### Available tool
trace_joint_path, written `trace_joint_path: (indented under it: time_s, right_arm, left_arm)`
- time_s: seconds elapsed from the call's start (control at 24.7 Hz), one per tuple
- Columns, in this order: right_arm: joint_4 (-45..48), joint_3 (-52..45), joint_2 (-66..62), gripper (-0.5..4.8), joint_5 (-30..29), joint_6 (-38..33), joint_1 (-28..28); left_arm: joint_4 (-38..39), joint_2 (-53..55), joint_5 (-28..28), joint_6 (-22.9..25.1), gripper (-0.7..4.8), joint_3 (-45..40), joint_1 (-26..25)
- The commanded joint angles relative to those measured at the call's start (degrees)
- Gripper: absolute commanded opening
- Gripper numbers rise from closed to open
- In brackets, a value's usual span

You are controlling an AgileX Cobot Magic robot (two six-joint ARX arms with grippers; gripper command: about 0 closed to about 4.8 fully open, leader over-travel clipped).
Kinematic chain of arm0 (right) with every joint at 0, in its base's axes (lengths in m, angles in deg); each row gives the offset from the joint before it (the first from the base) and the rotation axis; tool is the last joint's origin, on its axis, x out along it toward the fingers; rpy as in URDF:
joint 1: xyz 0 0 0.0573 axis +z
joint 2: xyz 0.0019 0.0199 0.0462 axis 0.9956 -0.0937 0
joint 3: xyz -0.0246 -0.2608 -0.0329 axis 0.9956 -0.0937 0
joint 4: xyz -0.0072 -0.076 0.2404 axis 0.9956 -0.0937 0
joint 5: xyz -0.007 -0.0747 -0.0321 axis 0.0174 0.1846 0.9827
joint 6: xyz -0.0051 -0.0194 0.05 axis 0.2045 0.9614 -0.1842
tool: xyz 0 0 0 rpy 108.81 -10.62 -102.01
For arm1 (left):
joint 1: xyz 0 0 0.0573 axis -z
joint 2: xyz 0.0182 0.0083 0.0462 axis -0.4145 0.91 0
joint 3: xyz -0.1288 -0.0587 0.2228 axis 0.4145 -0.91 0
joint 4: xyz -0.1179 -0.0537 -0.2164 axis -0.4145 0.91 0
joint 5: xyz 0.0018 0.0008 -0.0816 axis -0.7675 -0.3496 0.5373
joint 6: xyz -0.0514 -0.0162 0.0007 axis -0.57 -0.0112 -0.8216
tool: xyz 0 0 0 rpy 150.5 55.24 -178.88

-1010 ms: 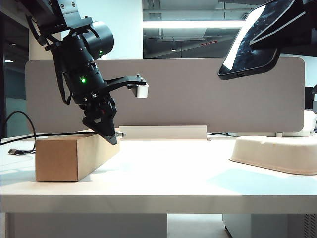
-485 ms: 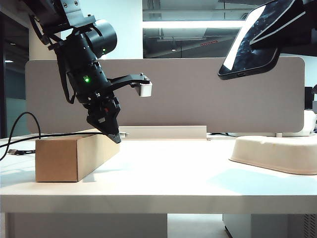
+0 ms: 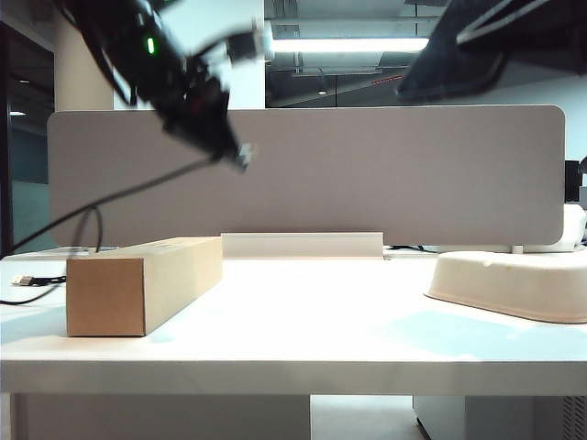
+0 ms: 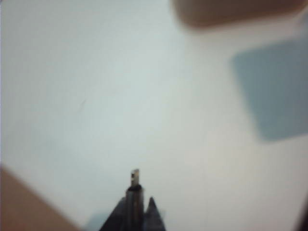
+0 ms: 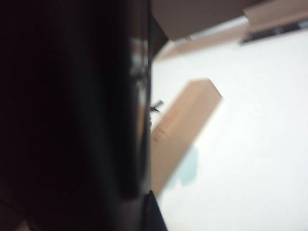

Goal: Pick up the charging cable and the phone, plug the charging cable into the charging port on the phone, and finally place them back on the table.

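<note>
High at the upper left of the exterior view, my left gripper (image 3: 237, 154) is shut on the charging cable (image 3: 119, 197) just behind its pale plug. The black cord hangs down to the table (image 3: 312, 321), and its dark USB plug (image 3: 26, 280) lies there. In the left wrist view the plug (image 4: 134, 175) sticks out beyond my shut left gripper (image 4: 138, 211). The phone (image 3: 463, 60) is a dark blur at the upper right, held in the air by my right gripper (image 3: 541, 27). It fills the near side of the right wrist view as the phone (image 5: 72, 115), clamped by my right gripper (image 5: 142, 214). The charging port cannot be made out.
A long cardboard box (image 3: 138, 280) lies on the left of the table, also seen as the box (image 5: 180, 127) below the phone. An off-white shallow tray (image 3: 514, 280) sits at the right. A grey divider panel (image 3: 367, 174) closes off the back, with a low white strip (image 3: 303, 244) at its foot.
My left gripper closed on the cable's plug end at the box and has risen high with it, dragging the cord up. The phone has tilted and risen slightly with the right gripper.
</note>
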Motion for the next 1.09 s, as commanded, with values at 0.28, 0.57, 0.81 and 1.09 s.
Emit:
trace_joint_path:
  time_s: [0.28, 0.57, 0.81, 1.09]
  right_arm:
    - [16.4, 2.7, 0.3, -0.06, -2.8, -12.2, 0.0]
    - [30.3, 2.8, 0.3, -0.06, -4.4, -32.0, 0.0]
    - [31.3, 2.8, 0.3, -0.06, -9.0, -40.5, 0.0]
    - [31.2, 2.8, 0.2, -0.06, -9.1, -40.8, 0.0]
  left_arm:
    - [1.8, -8.1, 17.5, -10.9, -0.06, 0.3, 1.1]
    - [4.8, -10.1, 31.6, -11.1, -0.06, 0.3, 6.3]
    - [3.1, -10.8, 36.3, -12.7, -0.06, 0.3, 10.4]
    - [-9.0, -10.7, 45.1, -26.8, -0.06, 0.3, 11.1]
